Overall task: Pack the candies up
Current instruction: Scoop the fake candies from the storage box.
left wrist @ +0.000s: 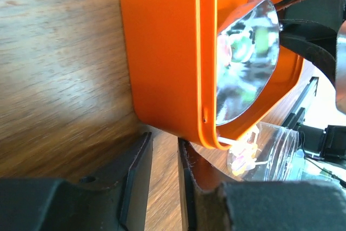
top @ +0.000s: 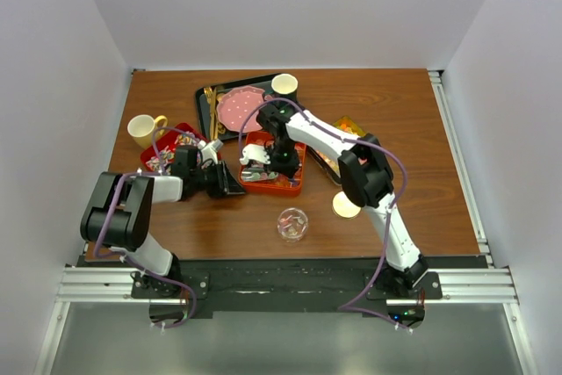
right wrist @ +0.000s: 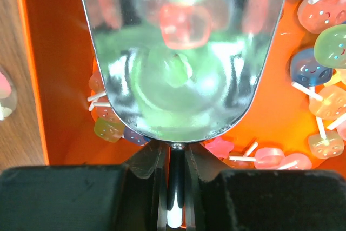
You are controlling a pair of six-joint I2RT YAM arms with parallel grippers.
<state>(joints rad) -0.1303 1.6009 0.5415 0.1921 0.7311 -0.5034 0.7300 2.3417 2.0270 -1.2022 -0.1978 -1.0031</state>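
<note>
Candies (right wrist: 324,106) lie at right in the orange tray (right wrist: 59,79) in the right wrist view, right gripper (right wrist: 173,187) pinching a metal scoop (right wrist: 184,52); left wrist view adds left gripper (left wrist: 163,152), jaws slightly parted, outside the wall.

The scoop (right wrist: 178,52) crowds the orange tray (top: 294,183); open tabletop (top: 219,226) lies left of the clear cup (top: 292,224).

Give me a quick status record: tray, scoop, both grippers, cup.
orange tray: holds candies on sticks
scoop: metal, bowl down in the orange tray among the candies
right gripper: shut on the scoop's handle
left gripper: slightly open, on the table at the tray's corner, holding nothing
clear cup: in front of the tray, apart from it
</note>
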